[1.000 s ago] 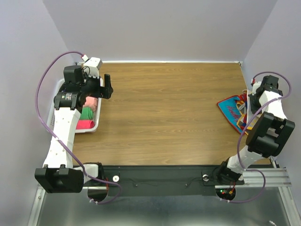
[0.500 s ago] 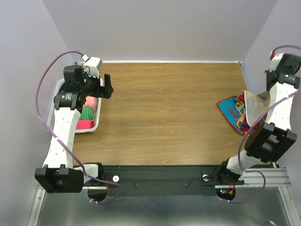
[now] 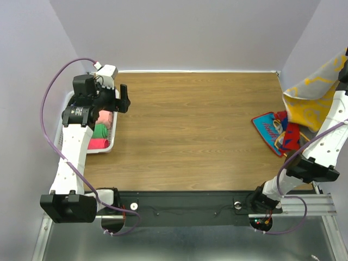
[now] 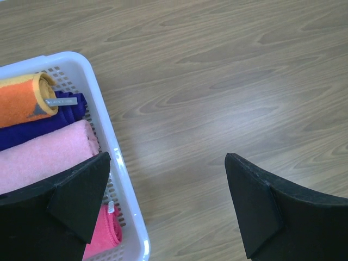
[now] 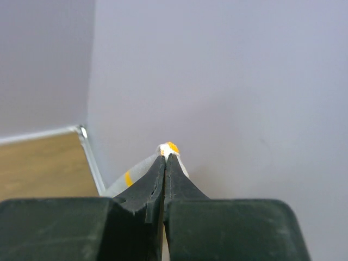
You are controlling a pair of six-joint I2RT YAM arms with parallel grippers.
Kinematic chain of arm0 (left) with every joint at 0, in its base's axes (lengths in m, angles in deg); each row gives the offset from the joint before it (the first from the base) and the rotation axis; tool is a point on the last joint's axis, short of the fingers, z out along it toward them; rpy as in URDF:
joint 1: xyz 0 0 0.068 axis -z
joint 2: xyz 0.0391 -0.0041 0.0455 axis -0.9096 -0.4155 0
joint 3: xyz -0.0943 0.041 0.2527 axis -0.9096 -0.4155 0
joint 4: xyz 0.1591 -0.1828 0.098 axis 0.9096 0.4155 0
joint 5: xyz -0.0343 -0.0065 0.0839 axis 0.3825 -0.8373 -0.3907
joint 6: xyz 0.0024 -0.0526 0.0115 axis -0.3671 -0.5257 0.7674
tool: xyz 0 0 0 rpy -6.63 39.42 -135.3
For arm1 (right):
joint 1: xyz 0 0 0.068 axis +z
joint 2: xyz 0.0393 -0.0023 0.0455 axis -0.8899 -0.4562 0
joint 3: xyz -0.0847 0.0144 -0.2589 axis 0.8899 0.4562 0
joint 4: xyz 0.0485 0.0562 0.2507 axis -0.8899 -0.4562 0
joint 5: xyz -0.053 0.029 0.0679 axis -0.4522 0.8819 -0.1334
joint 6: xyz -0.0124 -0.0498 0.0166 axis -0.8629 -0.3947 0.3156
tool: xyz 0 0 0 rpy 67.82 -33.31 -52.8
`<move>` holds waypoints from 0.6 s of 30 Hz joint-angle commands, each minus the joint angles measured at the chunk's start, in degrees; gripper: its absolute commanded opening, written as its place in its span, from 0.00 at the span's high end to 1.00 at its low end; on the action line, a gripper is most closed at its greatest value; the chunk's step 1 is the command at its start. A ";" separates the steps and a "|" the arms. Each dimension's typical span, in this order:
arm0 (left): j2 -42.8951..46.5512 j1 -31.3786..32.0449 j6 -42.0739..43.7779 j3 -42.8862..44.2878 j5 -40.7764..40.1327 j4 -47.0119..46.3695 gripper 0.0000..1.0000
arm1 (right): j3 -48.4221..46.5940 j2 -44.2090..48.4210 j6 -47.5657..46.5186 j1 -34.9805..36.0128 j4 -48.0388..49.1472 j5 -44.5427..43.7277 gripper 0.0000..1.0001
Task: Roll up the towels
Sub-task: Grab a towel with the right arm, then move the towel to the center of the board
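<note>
High at the far right, my right gripper (image 5: 166, 157) is shut on a corner of a yellow and grey patterned towel (image 5: 171, 147). This towel (image 3: 311, 95) hangs in the air beside the right wall, above a heap of red and blue patterned towels (image 3: 271, 130) on the table. My left gripper (image 4: 167, 163) stands open and holds nothing, straddling the right rim of the white basket (image 4: 101, 106). In the top view the left gripper (image 3: 124, 98) is at the far left. Rolled orange (image 4: 24, 98), purple (image 4: 32, 128) and pink (image 4: 46, 156) towels lie in the basket.
The white basket (image 3: 110, 144) sits against the left wall with pink, green and red rolls in it. Walls close off the table at the back, left and right. Bare wooden tabletop (image 3: 190, 130) stretches between the basket and the towel heap.
The right gripper shut on the yellow towel and rose up and back toward the right wall, lifting it off the heap. The left arm has not moved.
</note>
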 commanded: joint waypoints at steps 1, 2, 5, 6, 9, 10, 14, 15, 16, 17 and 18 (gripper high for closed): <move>1.74 0.04 -0.31 3.45 -0.15 -3.75 0.01 | -6.25 -3.42 5.17 -0.07 0.60 7.23 0.99; 1.39 0.04 -0.84 3.88 -0.06 -4.01 0.01 | -8.62 -3.86 6.14 -0.07 0.94 8.37 0.99; 0.42 -0.05 -2.42 4.76 0.64 -4.45 0.01 | -8.74 -3.17 10.44 -0.07 5.32 14.24 0.99; 0.16 -0.05 -3.12 4.85 0.56 -4.98 0.01 | -8.12 -2.38 13.24 0.02 6.47 16.36 0.99; -0.46 -0.14 -4.61 5.38 1.08 -5.94 0.01 | -5.83 -0.09 19.21 0.10 9.82 26.90 0.99; -0.63 -0.22 -4.97 5.64 1.34 -6.12 0.01 | -5.30 0.35 20.72 0.10 10.61 29.79 1.00; -2.39 -0.58 -6.11 7.84 4.24 -6.39 0.01 | -0.30 3.07 33.98 0.10 19.20 48.04 0.99; -2.57 -0.58 -6.46 8.28 5.46 -6.56 0.01 | 0.93 3.34 40.97 0.28 23.75 50.98 0.99; -2.74 -1.10 -6.47 8.63 6.09 -6.74 0.01 | 1.55 3.43 45.22 0.45 27.02 53.53 0.99; -2.66 -2.23 -6.81 9.07 6.61 -7.00 0.01 | 1.73 3.34 49.26 0.63 29.92 57.82 0.99; -2.57 -2.59 -6.90 9.16 7.58 -7.87 0.01 | 1.91 3.08 56.09 1.85 35.00 59.17 0.99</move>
